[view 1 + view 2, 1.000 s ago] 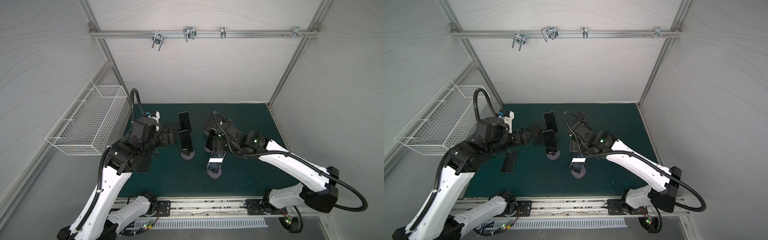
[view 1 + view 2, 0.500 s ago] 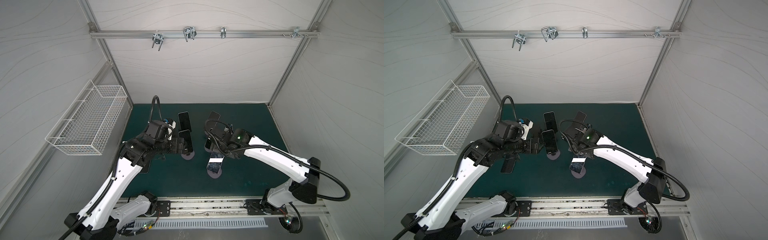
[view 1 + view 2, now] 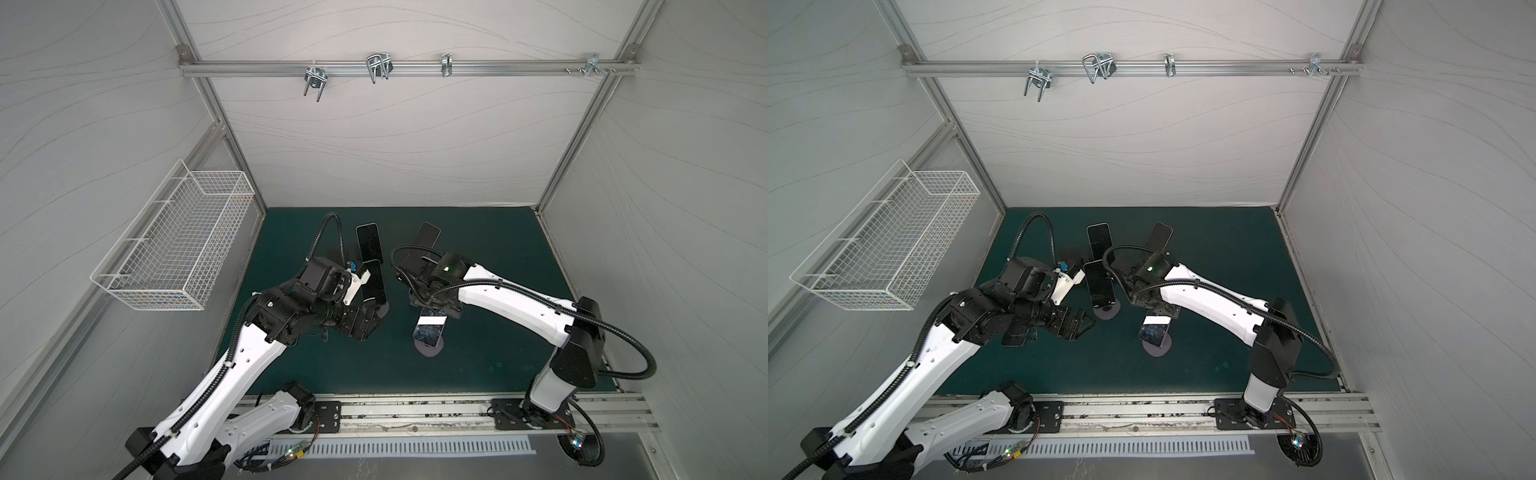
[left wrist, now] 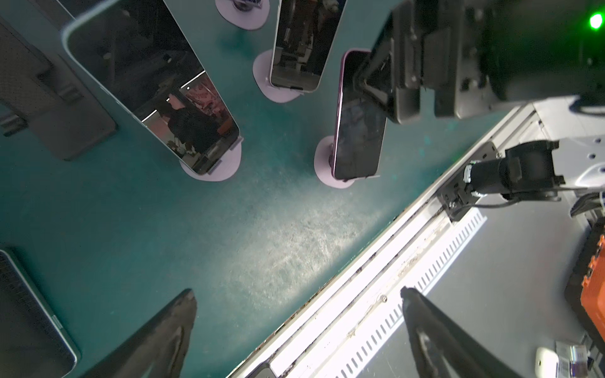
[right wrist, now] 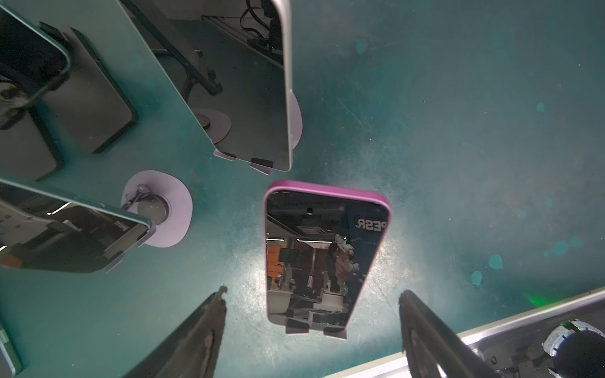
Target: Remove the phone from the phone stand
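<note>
Left arm point(image 3: 232, 374) stretched low toward centre, wrist rolled sideways; left gripper point(image 4: 298, 294) jaws spread wide, gripping nothing. Right arm point(image 3: 511, 303) reaches inward, elbow raised; right gripper point(image 5: 312, 294) angled downward, jaws parted, gripping nothing.

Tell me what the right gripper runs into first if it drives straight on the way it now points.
Probably the purple-cased phone, which sits right ahead of the open right gripper; how far off is unclear.
</note>
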Robot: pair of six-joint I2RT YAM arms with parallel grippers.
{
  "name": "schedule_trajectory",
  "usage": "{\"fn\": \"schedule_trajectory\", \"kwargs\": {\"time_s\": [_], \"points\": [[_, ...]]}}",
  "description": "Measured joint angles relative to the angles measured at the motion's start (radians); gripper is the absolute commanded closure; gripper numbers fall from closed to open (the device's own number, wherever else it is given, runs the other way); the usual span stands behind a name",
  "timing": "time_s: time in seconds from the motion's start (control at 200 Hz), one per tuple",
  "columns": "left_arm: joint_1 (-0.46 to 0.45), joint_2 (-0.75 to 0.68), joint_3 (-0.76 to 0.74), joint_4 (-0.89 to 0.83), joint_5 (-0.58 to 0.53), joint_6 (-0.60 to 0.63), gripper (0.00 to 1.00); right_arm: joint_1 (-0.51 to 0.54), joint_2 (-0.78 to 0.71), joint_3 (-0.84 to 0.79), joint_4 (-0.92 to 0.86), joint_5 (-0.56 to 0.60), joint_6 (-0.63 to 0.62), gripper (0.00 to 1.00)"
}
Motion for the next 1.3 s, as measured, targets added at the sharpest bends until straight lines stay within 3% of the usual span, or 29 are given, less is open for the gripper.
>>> {"fn": "schedule_trajectory", "kwargs": {"time_s": [0.425,0.56,0.87,1.16,1.3], "points": [[0.000,-0.160,-0.087,0.000,0.047,0.171,0.01,-0.011,0.012,0.000,-0.029,-0.018,-0.009,0.09],[0.000,-0.138,-0.089,0.004,0.056,0.190,0.01,-0.024,0.012,-0.024,-0.026,-0.038,-0.009,0.01],[-0.005,-0.027,-0.089,0.059,0.079,0.206,0.01,-0.051,0.009,-0.046,-0.014,-0.065,-0.012,0.01],[-0.026,-0.008,-0.089,0.104,0.086,0.205,0.01,-0.090,0.005,-0.052,0.015,-0.097,-0.044,0.01],[-0.036,0.019,-0.075,0.106,0.086,0.194,0.01,-0.111,-0.010,-0.074,0.039,-0.113,-0.065,0.05]]}}
